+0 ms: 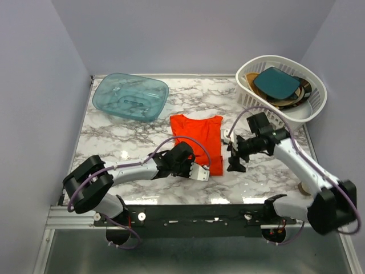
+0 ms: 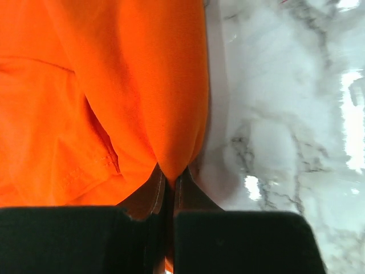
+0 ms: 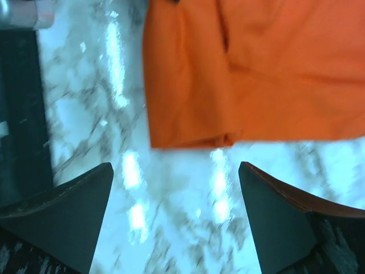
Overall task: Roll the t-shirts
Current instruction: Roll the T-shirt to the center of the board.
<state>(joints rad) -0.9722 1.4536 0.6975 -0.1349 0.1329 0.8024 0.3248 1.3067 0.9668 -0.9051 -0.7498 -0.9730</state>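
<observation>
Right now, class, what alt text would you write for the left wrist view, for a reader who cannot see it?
The left gripper, jaws shut, pinches a fold of the red-orange t-shirt at the bottom centre. The fabric fills the left half of the view, and white marble table with grey veins fills the right.

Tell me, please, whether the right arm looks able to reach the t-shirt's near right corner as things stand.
Probably yes. The right gripper hangs just beside the t-shirt, its fingers wide open, with only bare marble table between them.
</observation>
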